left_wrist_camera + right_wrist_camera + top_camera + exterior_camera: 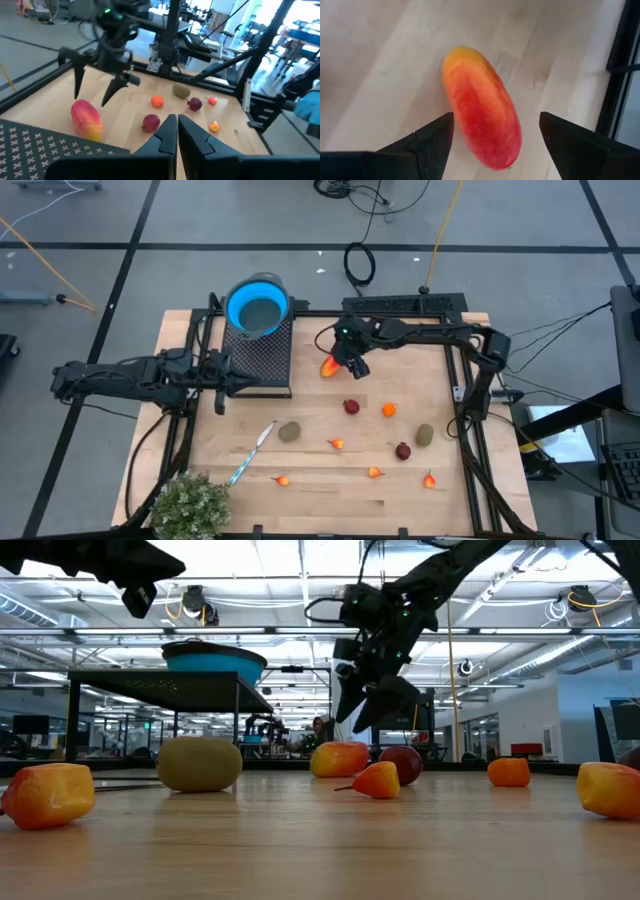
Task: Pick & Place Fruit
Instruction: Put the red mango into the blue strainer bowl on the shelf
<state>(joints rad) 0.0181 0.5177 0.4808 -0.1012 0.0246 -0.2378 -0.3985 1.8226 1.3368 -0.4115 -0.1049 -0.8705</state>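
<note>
The long red-orange fruit [328,366] lies on its side on the wooden table, right of the black stand. My right gripper [495,145] hangs open just above it, slanting down, with one finger on either side of the fruit [482,107] and not touching it. My left gripper [176,122] is shut, holds nothing, and is raised at the table's left over the stand's near edge [252,382]. Olive ovals [289,432], [425,434], dark red balls [351,407], [403,450], an orange ball [389,410] and small orange bits [336,444] rest on the table.
A blue bowl [258,305] sits on the black perforated stand [262,350] at the far left. A blue-handled knife [253,452] lies near the left front, and a bushy green plant [190,505] stands at the front left corner. A black frame [470,410] borders the right side.
</note>
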